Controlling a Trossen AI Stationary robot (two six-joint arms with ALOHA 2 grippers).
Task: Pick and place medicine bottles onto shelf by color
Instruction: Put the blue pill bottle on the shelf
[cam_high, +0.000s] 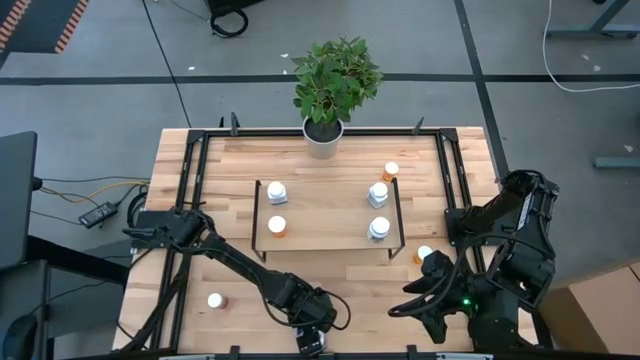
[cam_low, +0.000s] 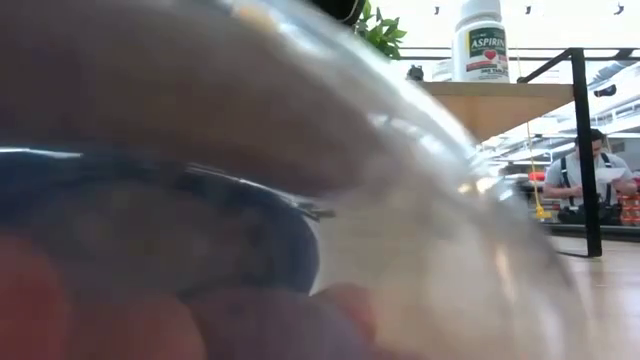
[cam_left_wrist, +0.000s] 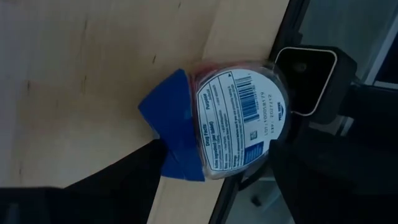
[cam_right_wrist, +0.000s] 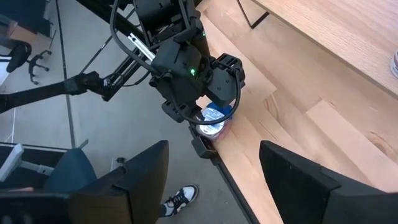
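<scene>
A clear oval bottle with a blue cap lies on its side at the table's near edge; it also shows in the right wrist view and fills the low view. My left gripper stands over it, shut on it. My right gripper is open and empty above the table's near right part. The light-wood shelf carries two white bottles on its right, one at its left and an orange bottle. Other bottles stand on the table. My left gripper holds the clear oval bottle from above, pointing down. One finger lies against the cap end; the other side, at the bottle's base, is dark and merges with the camera mount. The bottle lies on its side, label up, at the table's edge.
A white plant pot stands at the table's far edge. The low camera's black housing sits right beside the clear bottle. Black rails run along the table's edges. A person sits in the room behind.
</scene>
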